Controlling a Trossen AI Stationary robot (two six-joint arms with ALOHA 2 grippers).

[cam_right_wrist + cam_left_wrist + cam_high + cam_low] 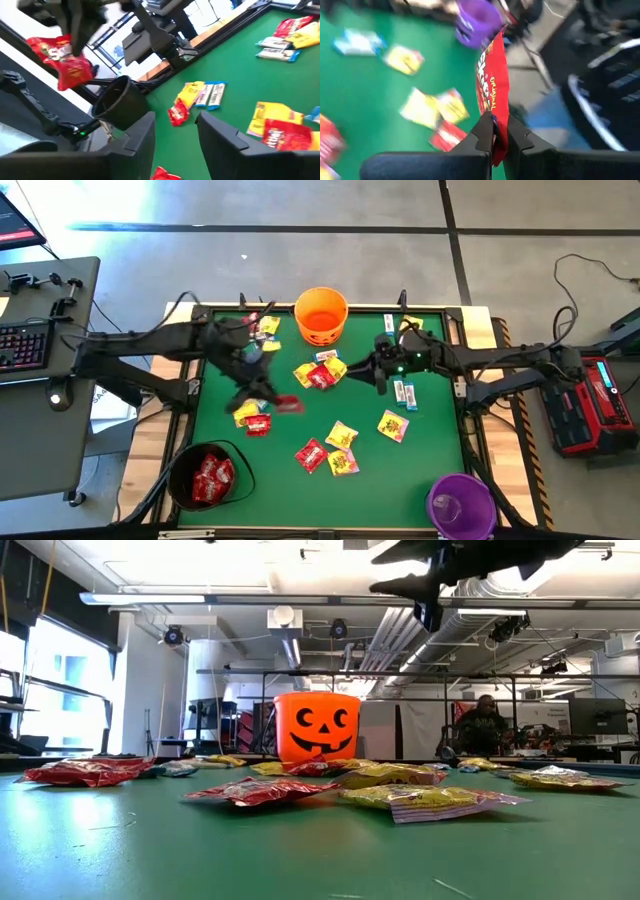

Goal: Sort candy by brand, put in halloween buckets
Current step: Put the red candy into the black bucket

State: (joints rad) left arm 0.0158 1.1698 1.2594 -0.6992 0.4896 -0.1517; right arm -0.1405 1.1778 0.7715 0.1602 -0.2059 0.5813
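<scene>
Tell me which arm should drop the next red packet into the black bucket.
Left. The left gripper is shut on a red packet and is lifted above the table on the black bucket side. The right gripper stands open and empty, farther away near the orange bucket.

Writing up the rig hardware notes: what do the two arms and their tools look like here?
Both arms are dark, almost black, slim and jointed, with thin black cables trailing along them. The left tool has two flat, matte black fingers with squared edges. The right tool has the same blocky black fingers, and small green lights glow on its wrist housing in the high view. No visible logos or lettering.
</scene>
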